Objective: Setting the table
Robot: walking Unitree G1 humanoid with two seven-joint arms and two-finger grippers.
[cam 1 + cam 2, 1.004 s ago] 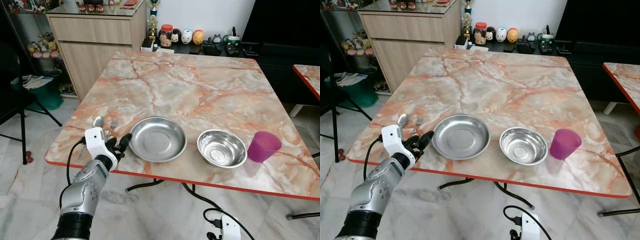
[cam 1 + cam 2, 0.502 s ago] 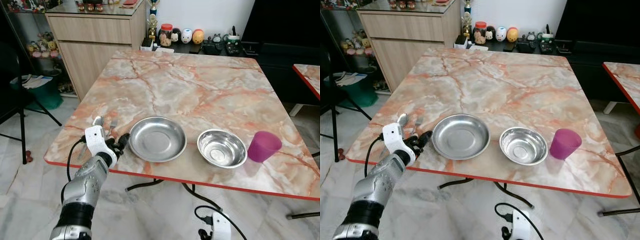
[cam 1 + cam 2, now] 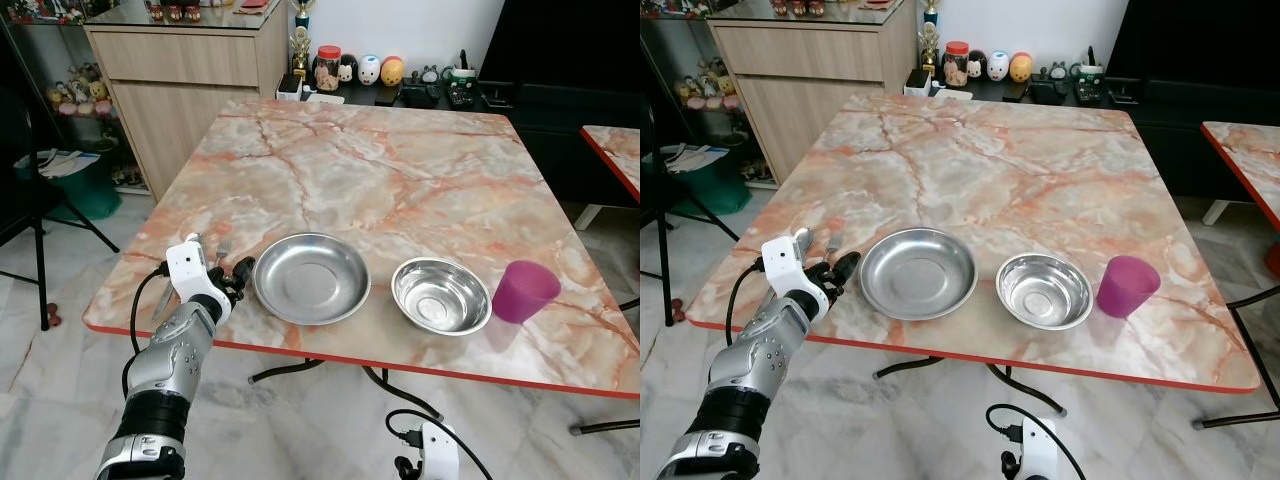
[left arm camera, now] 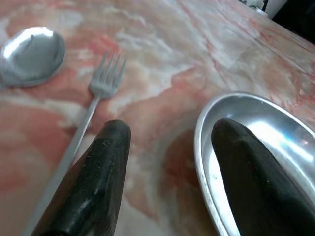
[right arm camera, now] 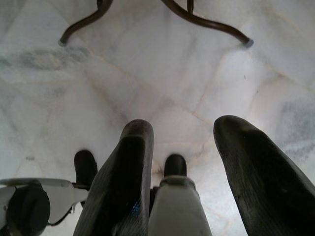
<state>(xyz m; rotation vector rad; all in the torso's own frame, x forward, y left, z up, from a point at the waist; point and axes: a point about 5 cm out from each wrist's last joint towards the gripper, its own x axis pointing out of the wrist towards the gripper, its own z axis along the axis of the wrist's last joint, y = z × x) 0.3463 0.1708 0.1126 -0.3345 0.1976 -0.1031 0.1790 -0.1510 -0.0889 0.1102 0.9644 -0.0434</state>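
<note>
1. You have the left gripper point(image 3: 237, 276) low over the table point(image 3: 400, 170), at the near left corner, fingers spread and holding nothing. In the left wrist view one fingertip point(image 4: 110, 142) sits just beside the fork point(image 4: 101, 91) handle; the other overlaps the rim of the plate point(image 4: 256, 147).
2. Task items: fork and spoon point(image 4: 30, 49) lie side by side near the table's left edge, just left of the plate. Bowl point(image 3: 441, 295) sits right of the plate along the near edge; purple cup point(image 3: 524, 291) just right of the bowl, toward the near right corner.
3. Risk: the right-hand finger looks to be over or touching the plate rim. If you close from here, you likely catch the rim and skid the plate rather than grip the fork.
4. Risk: the fork handle is thin and flat on marble. A shallow pinch probably slips, or pushes the fork into the spoon or off the left edge.
5. Risk: the forearm reaches up from below the near edge; dropping the wrist could knock that edge.
6. Pose: left arm bent, forearm angled up and forward, wrist camera on top.
7. Right gripper point(image 5: 182, 162) hangs idle, pointing at the floor, fingers apart, empty.
</note>
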